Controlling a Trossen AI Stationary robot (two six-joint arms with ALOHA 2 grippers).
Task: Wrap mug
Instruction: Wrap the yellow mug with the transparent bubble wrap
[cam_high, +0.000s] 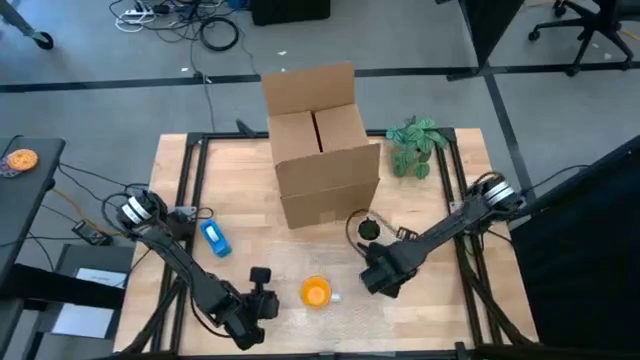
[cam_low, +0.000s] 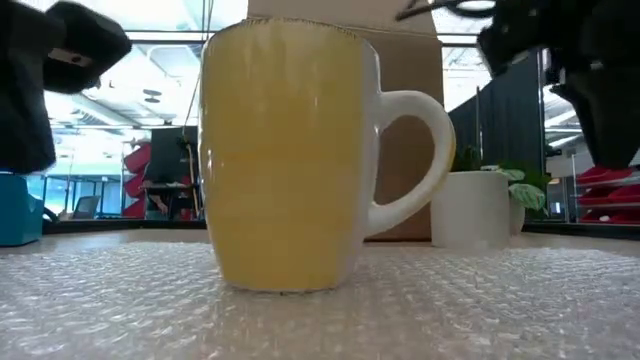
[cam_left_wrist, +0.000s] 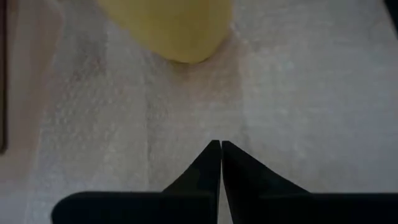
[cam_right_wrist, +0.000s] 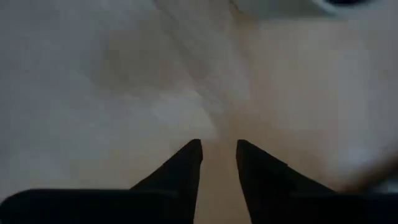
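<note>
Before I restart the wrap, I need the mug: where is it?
In the high view the yellow mug stands upright on bubble wrap at the table's near edge, between the left gripper and the right gripper.

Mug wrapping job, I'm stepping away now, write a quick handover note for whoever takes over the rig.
Left gripper: shut, empty, low over the bubble wrap just short of the mug.
Right gripper: fingers slightly apart, holding nothing, on the mug's other side, over the sheet's edge.
Mug: upright on the bubble wrap near the table's front edge, handle toward the right arm.
Done: mug set on the sheet.
Left: no wrap lifted or folded yet; the whole wrapping remains.
</note>
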